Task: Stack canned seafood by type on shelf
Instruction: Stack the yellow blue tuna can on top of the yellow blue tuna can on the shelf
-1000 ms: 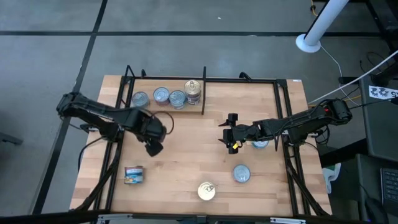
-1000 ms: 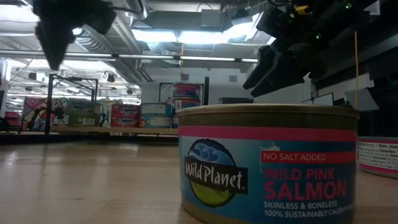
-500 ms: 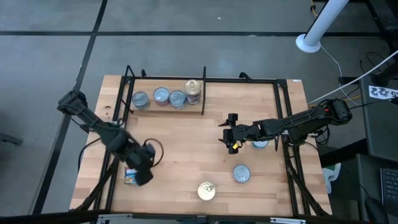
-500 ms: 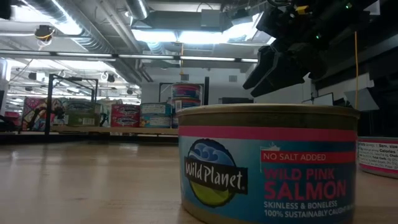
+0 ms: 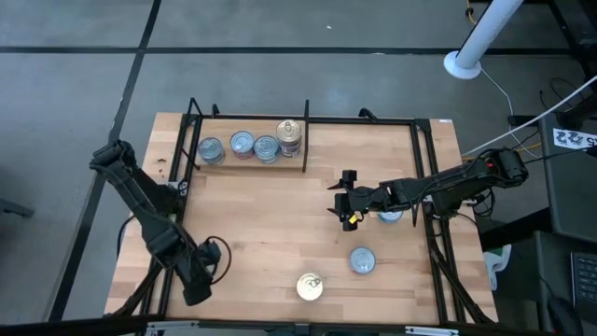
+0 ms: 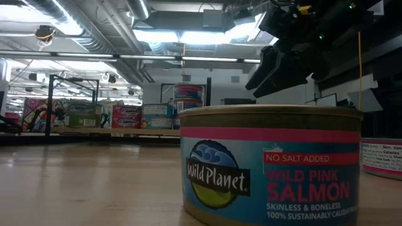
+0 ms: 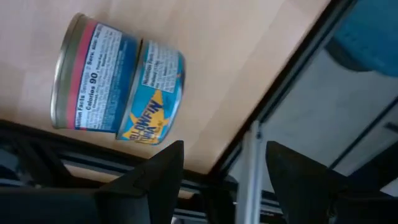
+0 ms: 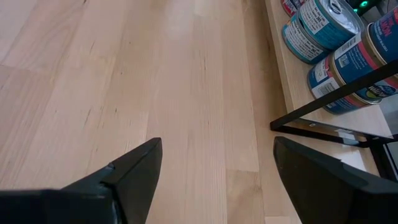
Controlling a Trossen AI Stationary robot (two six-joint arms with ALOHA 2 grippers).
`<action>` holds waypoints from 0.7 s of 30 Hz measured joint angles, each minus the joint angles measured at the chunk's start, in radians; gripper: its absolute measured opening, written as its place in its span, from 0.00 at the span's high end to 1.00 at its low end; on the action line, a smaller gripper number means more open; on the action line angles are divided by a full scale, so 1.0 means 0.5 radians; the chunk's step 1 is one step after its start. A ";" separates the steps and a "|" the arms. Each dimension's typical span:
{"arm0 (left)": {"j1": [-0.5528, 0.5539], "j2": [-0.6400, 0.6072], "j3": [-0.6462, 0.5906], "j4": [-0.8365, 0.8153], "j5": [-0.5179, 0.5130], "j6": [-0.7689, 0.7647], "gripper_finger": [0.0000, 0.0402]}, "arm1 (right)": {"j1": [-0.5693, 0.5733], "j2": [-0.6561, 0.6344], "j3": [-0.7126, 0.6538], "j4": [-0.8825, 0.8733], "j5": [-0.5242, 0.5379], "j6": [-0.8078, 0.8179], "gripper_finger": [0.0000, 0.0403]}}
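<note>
left gripper (image 5: 198, 291): your jaws open, holding nothing, over the table's front-left part
yellowfin tuna tin (image 7: 118, 87): on its side just ahead of your left fingers (image 7: 155, 177), not touching
right gripper (image 5: 346, 204): your jaws wide open, empty, hovering mid-table
salmon can (image 6: 270, 164): upright, front of the right gripper
stacked tins (image 5: 250, 145): back row, far beyond both grippers

You see four tins (image 5: 252, 145) lined along the shelf's (image 5: 280, 224) far edge, left of the divider bar (image 5: 305, 140); a gold-topped tin (image 5: 310, 287) sits near, a silver-blue one (image 5: 362, 260) beside it.
</note>
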 joint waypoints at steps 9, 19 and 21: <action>-0.015 0.174 0.000 -0.129 0.001 0.005 0.45 | -0.001 0.000 0.000 0.002 0.000 -0.006 0.24; -0.018 0.253 0.000 -0.273 -0.001 0.013 0.45 | 0.000 0.000 0.000 -0.001 0.000 -0.007 0.24; -0.018 0.269 0.000 -0.274 -0.002 0.013 0.45 | 0.000 0.000 0.000 -0.001 0.000 -0.006 0.24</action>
